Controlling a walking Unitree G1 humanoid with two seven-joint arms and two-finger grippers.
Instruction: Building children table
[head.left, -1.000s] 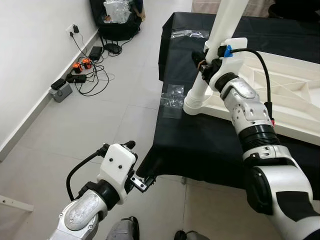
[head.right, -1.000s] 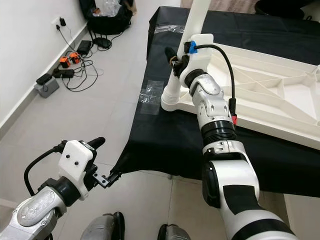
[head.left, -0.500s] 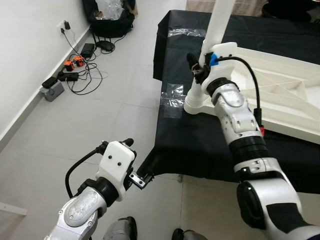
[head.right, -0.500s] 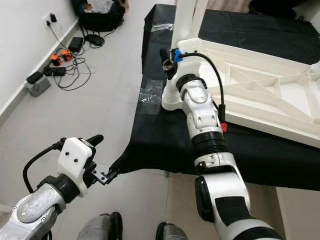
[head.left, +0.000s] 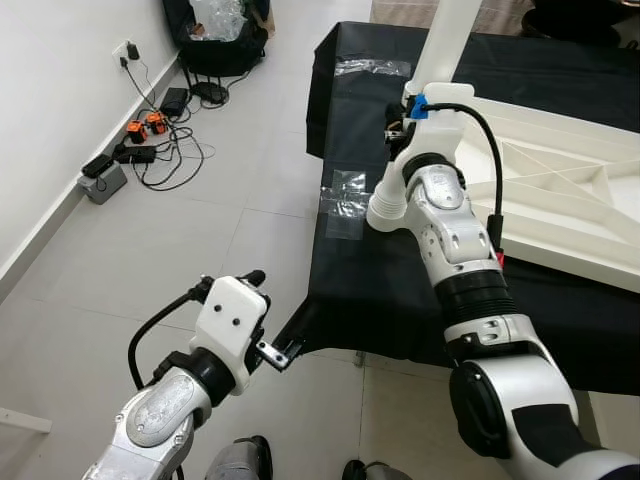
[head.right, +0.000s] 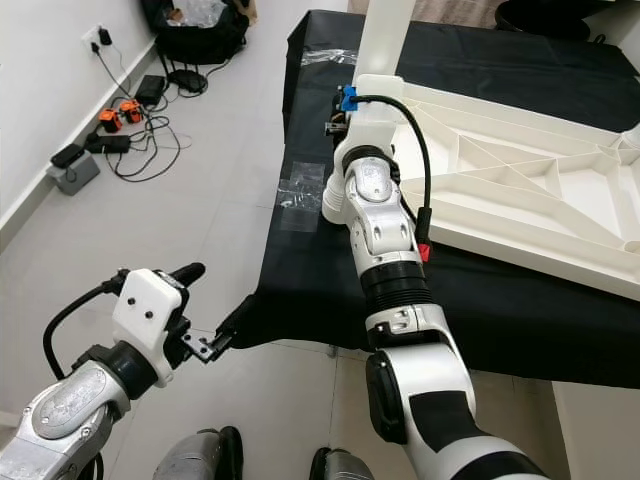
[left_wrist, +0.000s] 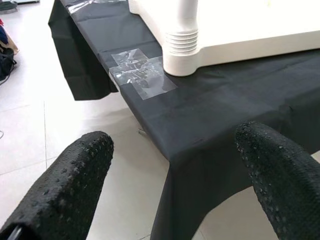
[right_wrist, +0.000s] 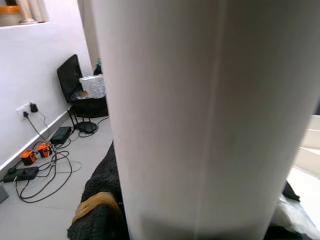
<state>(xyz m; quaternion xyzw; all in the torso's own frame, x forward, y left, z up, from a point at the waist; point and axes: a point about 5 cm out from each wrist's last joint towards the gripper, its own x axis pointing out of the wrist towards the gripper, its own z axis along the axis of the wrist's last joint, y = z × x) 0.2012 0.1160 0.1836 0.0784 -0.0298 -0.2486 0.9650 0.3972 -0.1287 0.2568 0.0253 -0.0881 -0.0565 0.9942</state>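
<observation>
The white table top is laid upside down on a black cloth, so the leg sockets face up. One white leg is stood upright in the corner socket nearest the cloth's edge; its ribbed collar is seen seated against the top. The right gripper is closed around this leg just above the collar, the leg pressed between its black fingers, probably so it can be turned or steadied while being seated. The left gripper is held in front of the table's edge, apart from the cloth's hanging corner, fingers spread wide and holding nothing. Clear tape is stuck on the cloth beside the collar.
</observation>
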